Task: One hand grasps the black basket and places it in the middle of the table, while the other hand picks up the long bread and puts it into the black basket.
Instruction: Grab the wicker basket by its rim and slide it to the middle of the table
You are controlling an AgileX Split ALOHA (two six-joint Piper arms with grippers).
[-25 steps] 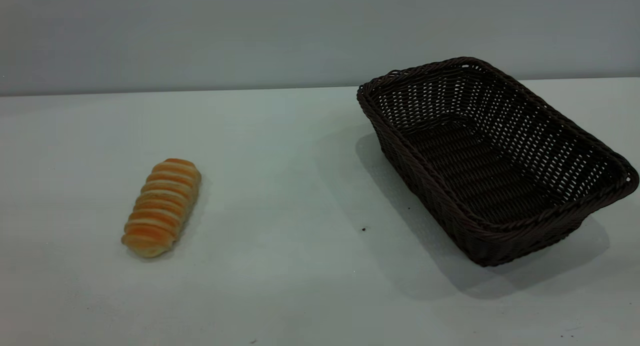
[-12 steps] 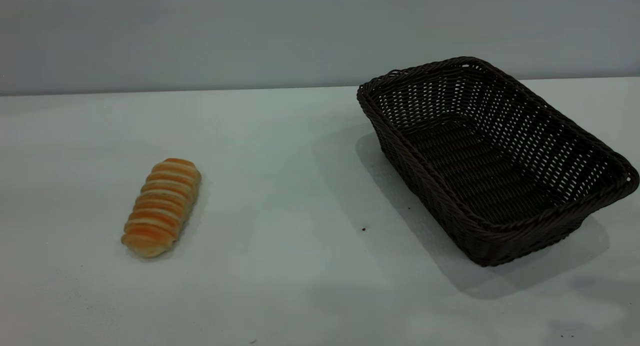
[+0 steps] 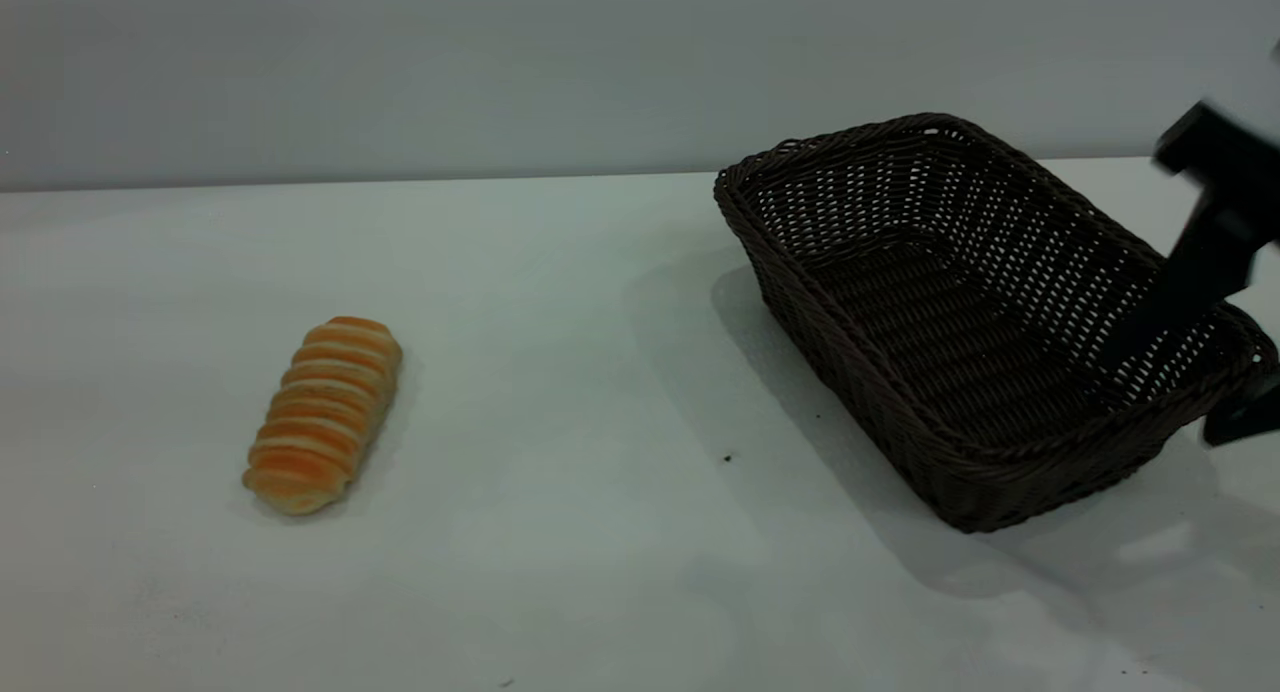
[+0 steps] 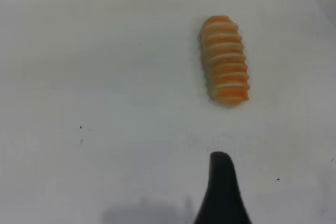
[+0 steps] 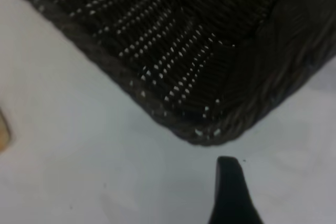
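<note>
We see right gripper [image 3: 1215,357] at black basket [image 3: 960,312] right corner, one finger inside, one outside: apart, straddling rim. Long bread [image 3: 322,412] far left on table [image 3: 600,372]. Left gripper [image 4: 220,192] above bread; open. Risk: corner grip slips, basket pivots.

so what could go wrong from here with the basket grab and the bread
The right gripper is coming in at the black basket's right corner; one finger seems inside the rim, one outside. A corner pinch could let the big basket swivel or tip when dragged. The long bread lies loose on the table, so the left gripper's finger could nudge or roll it.
</note>
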